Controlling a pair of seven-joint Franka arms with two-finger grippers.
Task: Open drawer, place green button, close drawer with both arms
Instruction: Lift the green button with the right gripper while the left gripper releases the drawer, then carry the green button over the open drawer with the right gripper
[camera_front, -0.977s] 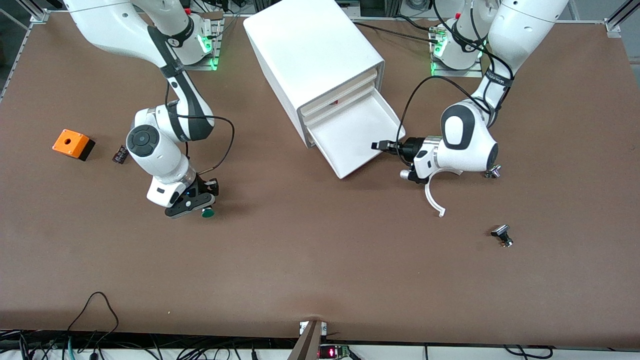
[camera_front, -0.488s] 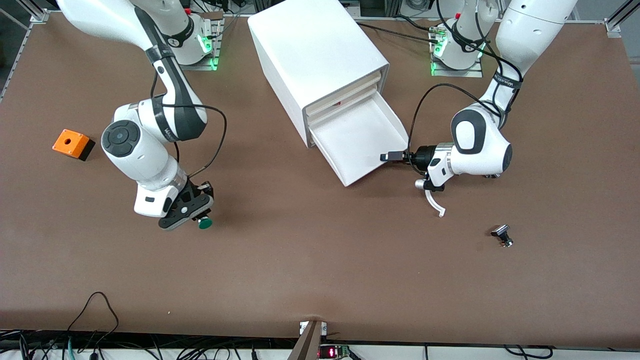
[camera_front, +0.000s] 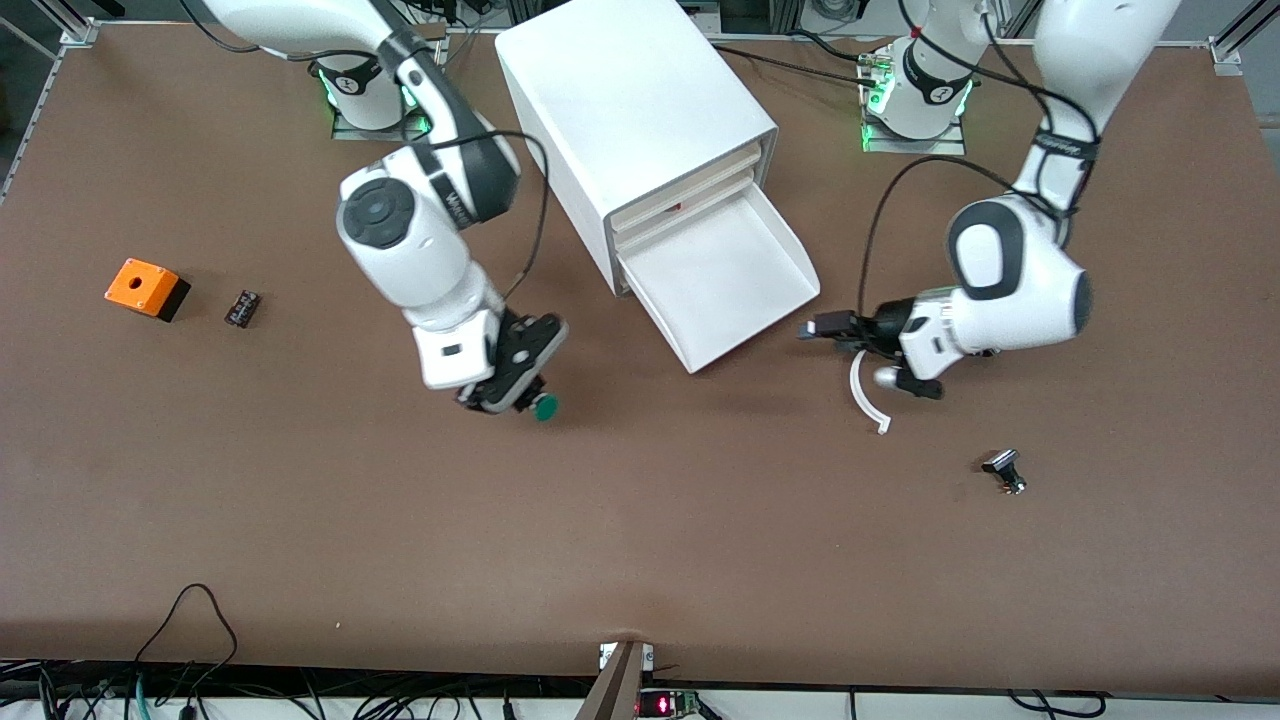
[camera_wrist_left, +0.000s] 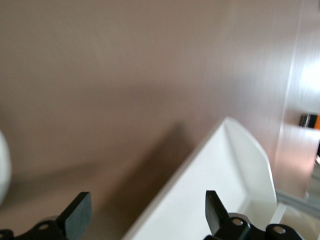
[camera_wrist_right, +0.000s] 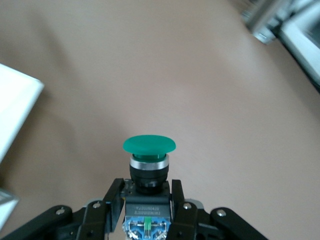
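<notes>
So the drawer (camera_front: 720, 285) was pulled well out of the white cabinet (camera_front: 625, 110), and the left end effector (camera_front: 822, 327) had let go of its lip, jaws spread wide, hovering just beside the corner. The right end effector (camera_front: 515, 385) had swung from mid-desk toward the drawer, clamped on the button (camera_front: 543, 406) (green cap out front), so the drop-in looked next.

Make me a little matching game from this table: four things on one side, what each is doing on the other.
Things:
1. green button
2. bottom drawer
3. left gripper
4. orange box

States:
A. pulled out
B. open, holding nothing
C. clamped in the right gripper
D. sitting on the table at the right arm's end

Pairs: 1-C, 2-A, 3-B, 4-D
</notes>
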